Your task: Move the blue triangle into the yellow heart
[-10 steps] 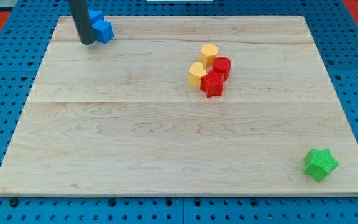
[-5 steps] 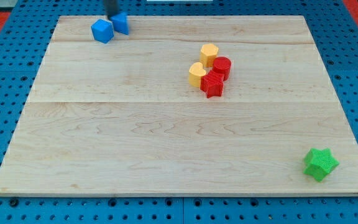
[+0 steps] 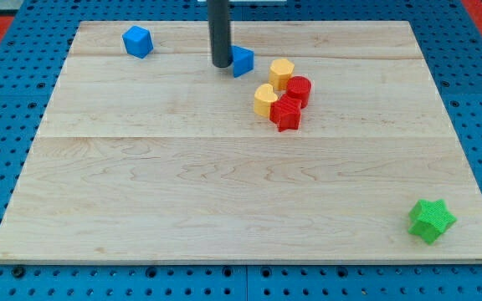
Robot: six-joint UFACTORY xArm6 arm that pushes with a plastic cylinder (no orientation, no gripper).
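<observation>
Now, my tip (image 3: 222,64): a bare rod, holding nothing, touching the blue triangle (image 3: 242,61) just right of it.
Handling: light, stiff, likely slippery; push its flat left face toward the yellow heart (image 3: 264,99).

Pale wooden bench (image 3: 224,201) carries seven blocks. Top left: blue cube (image 3: 137,40). Upper centre: blue triangle (image 3: 242,61), beside a touching cluster of yellow hexagon (image 3: 281,73), yellow heart (image 3: 264,99), red cylinder (image 3: 299,89) and red star (image 3: 286,113). Bottom right: green star (image 3: 431,221).
</observation>
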